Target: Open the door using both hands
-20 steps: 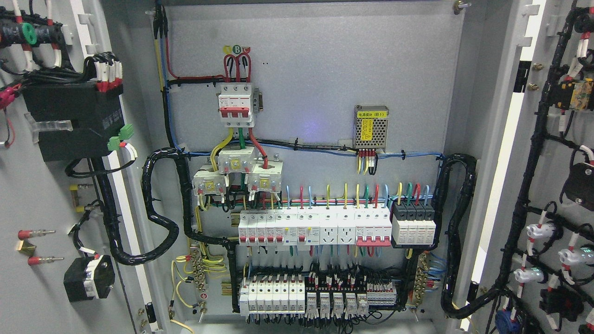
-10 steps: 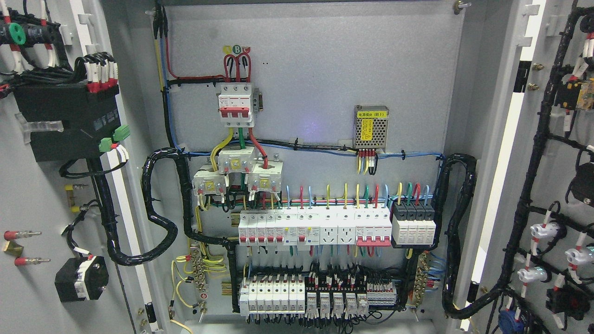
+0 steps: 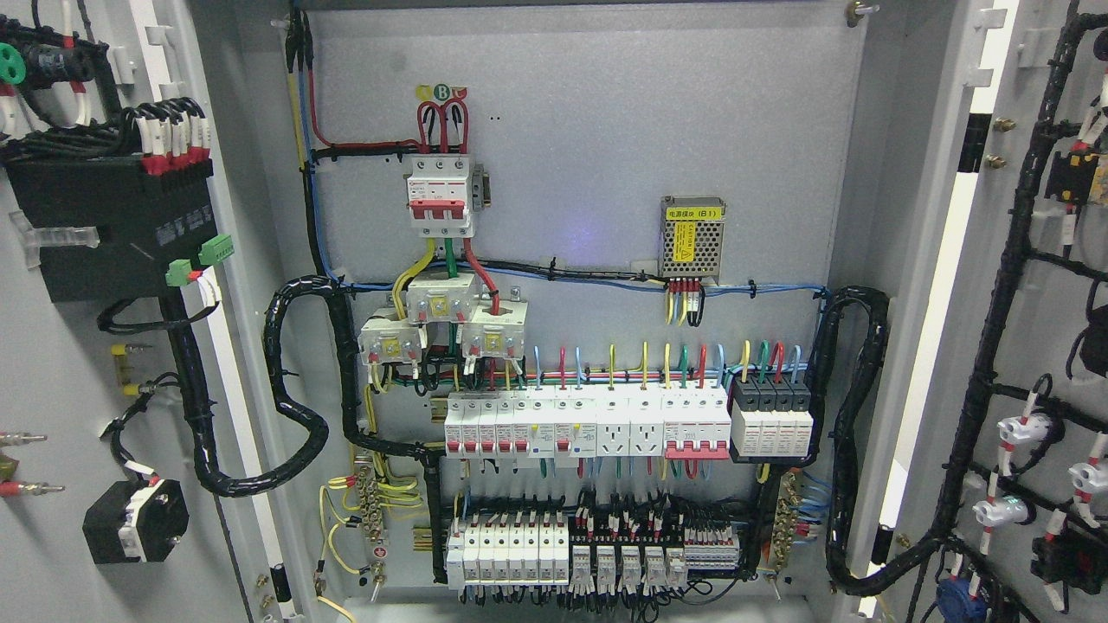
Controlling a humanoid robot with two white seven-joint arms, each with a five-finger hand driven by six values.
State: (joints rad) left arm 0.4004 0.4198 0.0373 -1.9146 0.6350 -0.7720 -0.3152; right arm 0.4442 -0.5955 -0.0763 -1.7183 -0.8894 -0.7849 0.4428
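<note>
Grey steel left door (image 3: 52, 363) and right door (image 3: 1052, 346) stood wide open, wiring on their inner faces. Neither robot hand appeared, so their state couldn't be told.

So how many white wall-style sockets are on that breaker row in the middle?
2, side by side in the middle rail's breaker row: the left socket and the right socket, just left of the red-handled breaker. None seem hidden.
</note>
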